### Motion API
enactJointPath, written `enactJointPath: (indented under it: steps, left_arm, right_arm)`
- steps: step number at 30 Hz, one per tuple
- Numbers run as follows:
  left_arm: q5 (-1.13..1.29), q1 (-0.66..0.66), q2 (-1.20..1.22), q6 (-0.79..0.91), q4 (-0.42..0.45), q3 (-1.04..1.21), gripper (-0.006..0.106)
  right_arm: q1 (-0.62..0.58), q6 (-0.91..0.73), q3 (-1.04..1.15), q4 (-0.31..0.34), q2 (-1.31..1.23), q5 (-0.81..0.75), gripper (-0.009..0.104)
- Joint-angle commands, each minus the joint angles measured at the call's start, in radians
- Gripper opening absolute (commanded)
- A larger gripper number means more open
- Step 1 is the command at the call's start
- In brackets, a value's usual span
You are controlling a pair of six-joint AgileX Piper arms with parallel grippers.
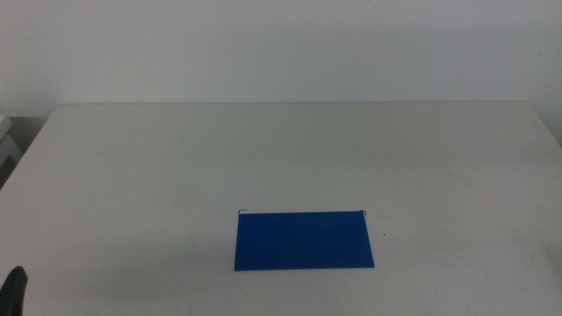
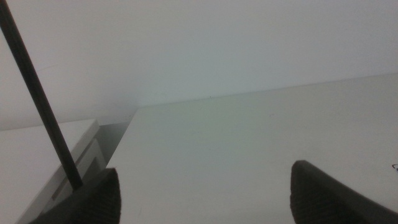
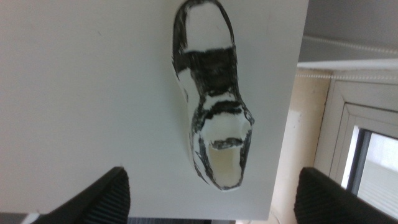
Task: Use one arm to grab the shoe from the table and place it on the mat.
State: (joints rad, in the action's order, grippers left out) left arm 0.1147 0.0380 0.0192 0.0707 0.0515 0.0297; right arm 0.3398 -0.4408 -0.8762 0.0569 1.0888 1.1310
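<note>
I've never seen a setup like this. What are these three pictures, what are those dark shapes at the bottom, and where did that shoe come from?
Two robot arms work at one table. The middle picture looks down on it from above: only a blue mat lies in sight, and the left tool peeks in at the bottom corner. The other two pictures come from cameras on each arm's wrist; the dark shapes are each tool's two jaws, spread apart. The left tool faces bare table. The right tool hovers over a white and black sneaker lying near the table's edge, outside the middle picture. Nothing is held.
</note>
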Motion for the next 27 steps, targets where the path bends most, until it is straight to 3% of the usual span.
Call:
enactJointPath:
  steps: [1,6,11,16,19,27]
  left_arm:
    - [-0.082,-0.005,0.007,-0.006,-0.009,0.005,0.094]
    - [-0.082,-0.005,0.007,-0.006,-0.009,0.005,0.094]
    - [-0.082,-0.005,0.007,-0.006,-0.009,0.005,0.094]
    - [-0.082,-0.005,0.007,-0.006,-0.009,0.005,0.094]
    - [-0.082,-0.005,0.007,-0.006,-0.009,0.005,0.094]
    - [-0.082,-0.005,0.007,-0.006,-0.009,0.005,0.094]
  right_arm:
    - [0.033,-0.058,-0.018,0.012,0.016,-0.032,0.067]
    - [0.099,-0.153,-0.018,0.010,0.090,-0.058,0.061]
    - [0.105,-0.156,-0.018,0.047,0.170,-0.088,0.056]
    - [0.105,-0.156,-0.018,0.042,0.228,-0.169,0.056]
    - [0.103,-0.143,-0.018,0.034,0.269,-0.196,0.062]
    - [0.080,-0.132,-0.018,0.008,0.339,-0.224,0.090]
